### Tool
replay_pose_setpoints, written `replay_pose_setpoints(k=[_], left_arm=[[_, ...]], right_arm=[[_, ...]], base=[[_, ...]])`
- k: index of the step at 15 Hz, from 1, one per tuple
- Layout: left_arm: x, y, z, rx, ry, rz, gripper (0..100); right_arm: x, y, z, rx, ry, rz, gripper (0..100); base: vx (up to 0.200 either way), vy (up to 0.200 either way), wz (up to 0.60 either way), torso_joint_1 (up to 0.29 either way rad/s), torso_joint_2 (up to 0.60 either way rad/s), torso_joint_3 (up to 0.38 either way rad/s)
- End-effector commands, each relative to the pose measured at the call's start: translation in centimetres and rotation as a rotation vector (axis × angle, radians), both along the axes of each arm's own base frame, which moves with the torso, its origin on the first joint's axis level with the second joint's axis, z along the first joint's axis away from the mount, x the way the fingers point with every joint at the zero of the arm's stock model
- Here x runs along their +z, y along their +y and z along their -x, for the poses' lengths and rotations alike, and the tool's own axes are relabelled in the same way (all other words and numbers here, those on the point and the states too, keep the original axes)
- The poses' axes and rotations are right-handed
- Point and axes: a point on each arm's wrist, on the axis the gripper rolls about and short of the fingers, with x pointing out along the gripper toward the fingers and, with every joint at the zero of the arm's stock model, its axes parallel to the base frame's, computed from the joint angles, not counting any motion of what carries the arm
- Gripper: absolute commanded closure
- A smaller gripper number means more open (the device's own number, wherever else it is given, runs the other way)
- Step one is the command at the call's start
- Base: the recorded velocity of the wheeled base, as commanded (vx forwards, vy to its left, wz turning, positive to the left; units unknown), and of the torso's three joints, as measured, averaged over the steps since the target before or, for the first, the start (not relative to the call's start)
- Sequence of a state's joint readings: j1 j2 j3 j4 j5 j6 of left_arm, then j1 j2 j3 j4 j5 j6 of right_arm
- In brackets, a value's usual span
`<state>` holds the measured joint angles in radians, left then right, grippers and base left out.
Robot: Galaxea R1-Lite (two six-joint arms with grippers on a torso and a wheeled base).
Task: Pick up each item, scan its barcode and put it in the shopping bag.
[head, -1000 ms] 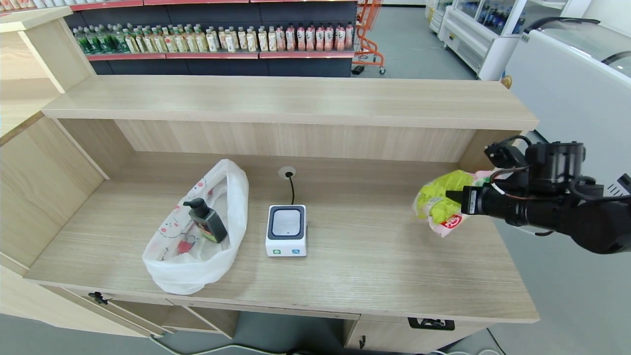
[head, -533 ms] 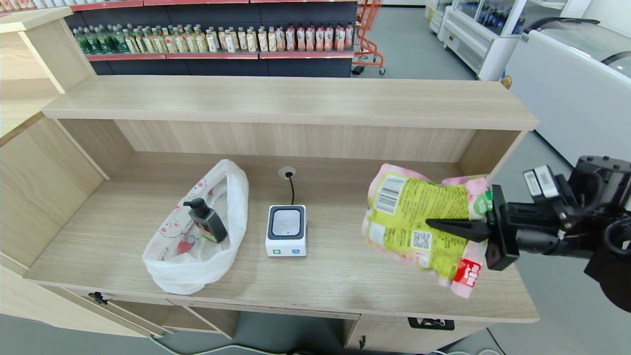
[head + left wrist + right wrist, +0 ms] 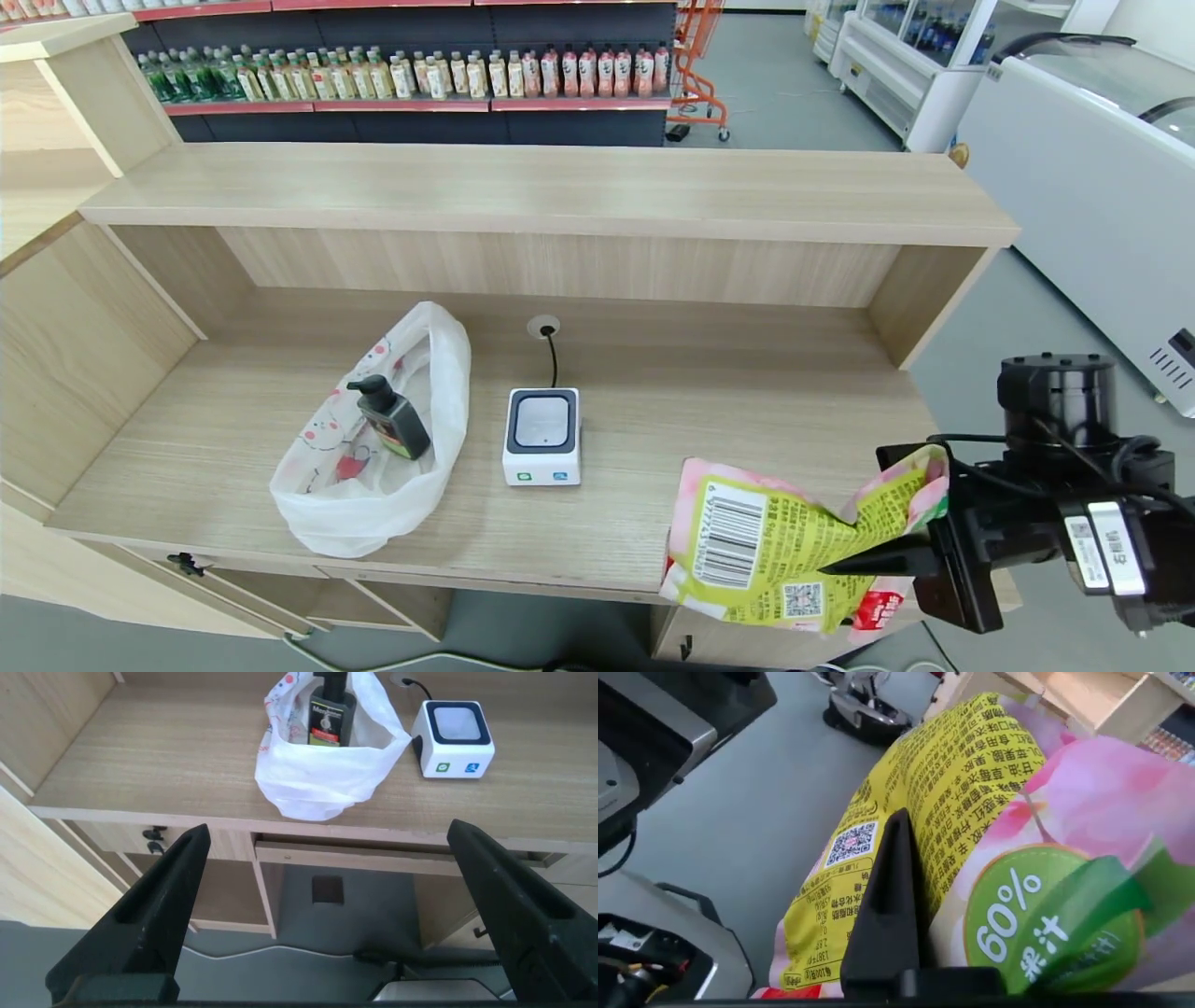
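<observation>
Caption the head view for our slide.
Right gripper holds a green-and-pink pouch, barcode showing, by the counter edge; the scanner and a pump bottle in the shopping bag sit farther left.

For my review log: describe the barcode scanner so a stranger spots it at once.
On the wooden checkout counter, look right of the white shopping bag. The barcode scanner is the only hard white box, with a dark-framed top window and black cable.

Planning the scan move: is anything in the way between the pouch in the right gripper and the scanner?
Nothing visible does. The pouch hangs in the right gripper past the near edge of the counter; only bare counter lies between it and the scanner. The shopping bag sits on the scanner's other side.
</observation>
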<state>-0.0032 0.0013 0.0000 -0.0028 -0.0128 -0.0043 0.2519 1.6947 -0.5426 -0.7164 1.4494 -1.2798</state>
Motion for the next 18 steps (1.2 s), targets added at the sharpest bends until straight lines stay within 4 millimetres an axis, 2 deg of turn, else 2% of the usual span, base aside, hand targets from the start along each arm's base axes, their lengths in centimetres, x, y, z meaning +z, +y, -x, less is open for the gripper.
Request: replay_pose_setpoints(k=[1,4,9,14,18], left_arm=[[0.0,0.0,0.0,-0.001,0.0,0.0,0],[0.0,0.0,0.0,-0.001,0.0,0.0,0],[0.0,0.0,0.0,0.001,0.0,0.0,0],[0.0,0.0,0.0,0.001,0.0,0.0,0],[0.0,0.0,0.0,0.001,0.0,0.0,0]], right_arm=[[0.5,0.9,0.3,0.031,-0.04,-0.005,100],[0.2,1.3,0.5,0.032,-0.083,0.0,100],[-1.9,1.2,1.3,-0.01,-0.139,0.081,100],[-2.5,1.7,1.1,-0.01,-0.133,0.112,100],[-2.8,2.8,1.2,0.027,-0.128,0.119,100]], base=[[0.0,0.0,0.0,0.0,0.0,0.0],[0.0,0.0,0.0,0.0,0.0,0.0],[0.0,0.0,0.0,0.0,0.0,0.0],[0.0,0.0,0.0,0.0,0.0,0.0],[0.0,0.0,0.0,0.0,0.0,0.0]])
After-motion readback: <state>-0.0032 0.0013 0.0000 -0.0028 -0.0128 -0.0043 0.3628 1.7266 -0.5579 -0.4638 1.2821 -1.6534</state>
